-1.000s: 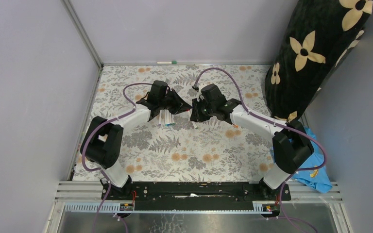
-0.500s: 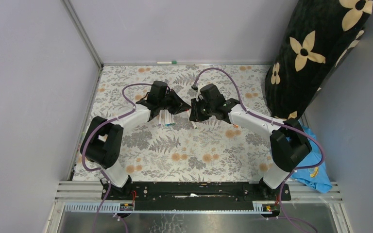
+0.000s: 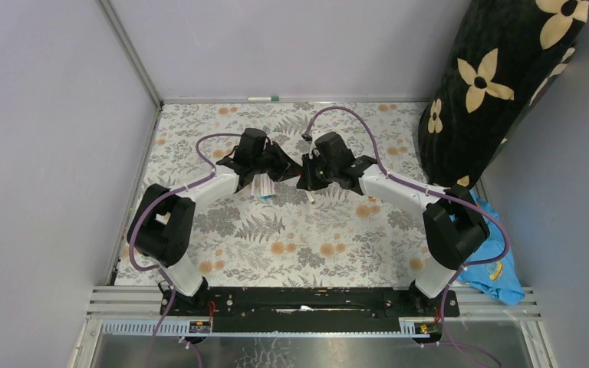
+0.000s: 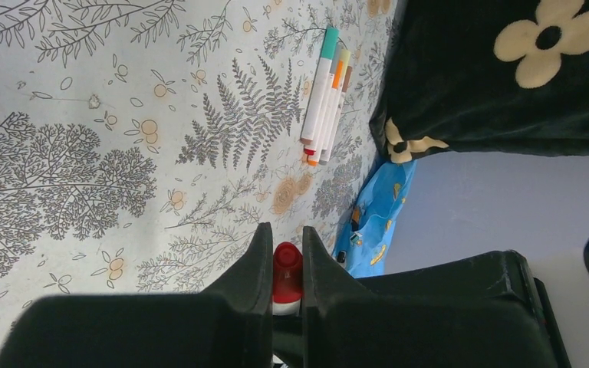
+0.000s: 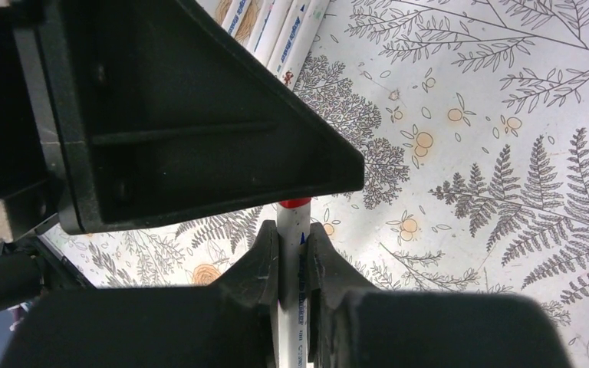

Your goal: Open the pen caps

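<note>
My left gripper (image 4: pixel 285 238) is shut on a red pen cap (image 4: pixel 287 270), seen end-on between the fingers. My right gripper (image 5: pixel 293 228) is shut on the same pen's white barrel (image 5: pixel 294 261); a rim of the red cap (image 5: pixel 294 203) shows where it enters the left gripper's black body (image 5: pixel 176 115). In the top view the left gripper (image 3: pixel 284 169) and right gripper (image 3: pixel 304 175) meet tip to tip above mid-table. Several capped pens (image 4: pixel 322 100) lie bundled on the cloth, one with a teal cap (image 4: pixel 330 42). More white pens (image 3: pixel 264 187) lie under the left arm.
A black cushion with cream flowers (image 3: pixel 506 84) stands at the back right. A blue cloth (image 3: pixel 498 264) lies off the table's right edge. One pen with a green cap (image 3: pixel 264 99) lies against the back wall. Grey walls close the left and back sides.
The right gripper has shifted slightly left and back, closing up against the left gripper. The left arm has barely moved.
</note>
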You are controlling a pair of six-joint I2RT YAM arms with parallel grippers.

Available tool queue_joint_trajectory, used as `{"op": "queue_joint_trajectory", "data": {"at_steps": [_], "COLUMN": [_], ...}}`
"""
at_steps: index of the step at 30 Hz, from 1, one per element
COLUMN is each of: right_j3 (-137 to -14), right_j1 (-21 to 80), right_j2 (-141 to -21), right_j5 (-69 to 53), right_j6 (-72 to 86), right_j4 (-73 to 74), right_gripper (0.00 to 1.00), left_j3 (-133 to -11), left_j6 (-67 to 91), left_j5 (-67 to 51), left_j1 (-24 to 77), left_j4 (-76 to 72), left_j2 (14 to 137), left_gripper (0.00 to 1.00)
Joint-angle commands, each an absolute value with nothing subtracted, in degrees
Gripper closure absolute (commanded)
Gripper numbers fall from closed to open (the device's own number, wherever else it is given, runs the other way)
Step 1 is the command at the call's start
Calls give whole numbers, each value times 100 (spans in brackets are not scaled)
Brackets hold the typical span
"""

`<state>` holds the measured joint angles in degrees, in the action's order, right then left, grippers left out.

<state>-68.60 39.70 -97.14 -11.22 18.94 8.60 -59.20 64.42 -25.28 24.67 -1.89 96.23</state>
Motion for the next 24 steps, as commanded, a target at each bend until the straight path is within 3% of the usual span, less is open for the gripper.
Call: {"op": "queue_joint_trajectory", "data": {"at_steps": [1, 9, 24], "right_j3": [-6881, -6339, -5540], "right_j1": [4039, 4039, 4040], "right_j2": [-9628, -9458, -9160], "right_j5": [-1155, -1119, -1041], "right_j6": [1922, 2024, 2157], "right_j4": [593, 593, 324], "right_gripper": [100, 100, 100], "left_j3": [-6014, -6341, -7808], "left_j6": [6482, 6373, 5408], "left_j5": [-2493, -1437, -1425], "left_j1": [2523, 2172, 1167], "left_j4": [-412, -36, 762], "left_j2": [9496, 9623, 10811], "left_gripper": [100, 100, 100]}}
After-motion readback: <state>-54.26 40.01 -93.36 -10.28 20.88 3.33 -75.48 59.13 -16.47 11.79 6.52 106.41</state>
